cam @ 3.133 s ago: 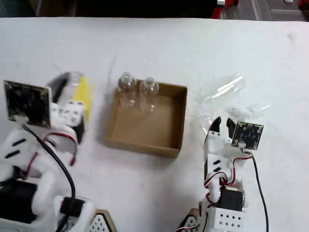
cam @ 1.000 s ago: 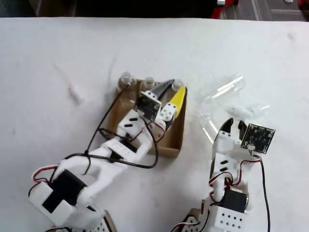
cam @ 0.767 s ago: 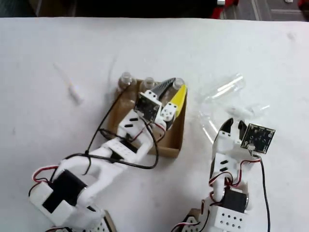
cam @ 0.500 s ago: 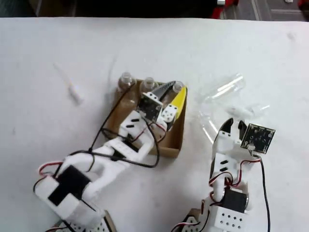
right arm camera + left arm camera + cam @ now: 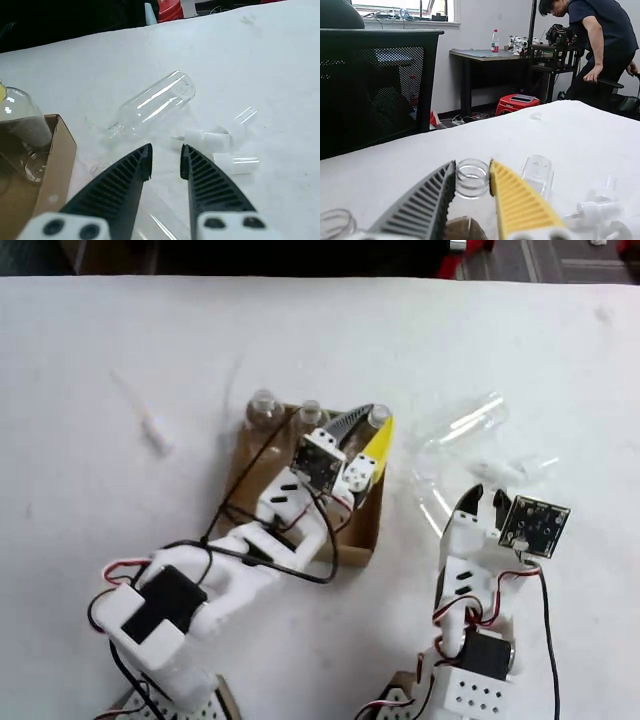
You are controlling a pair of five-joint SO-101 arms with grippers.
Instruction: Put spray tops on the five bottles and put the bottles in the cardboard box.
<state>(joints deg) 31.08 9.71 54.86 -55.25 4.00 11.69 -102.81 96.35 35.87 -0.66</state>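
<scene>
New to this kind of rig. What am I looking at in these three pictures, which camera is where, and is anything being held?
Two small robot arms sit at a white table. One picture looks down from above; the other two come from cameras on each arm's wrist. The left arm is over the cardboard box, its grey and yellow jaws closed on the neck of a clear bottle with no spray top. Two more bottles stand in the box along its far wall. The right arm rests with open jaws near a lying bottle and loose spray tops.
</scene>
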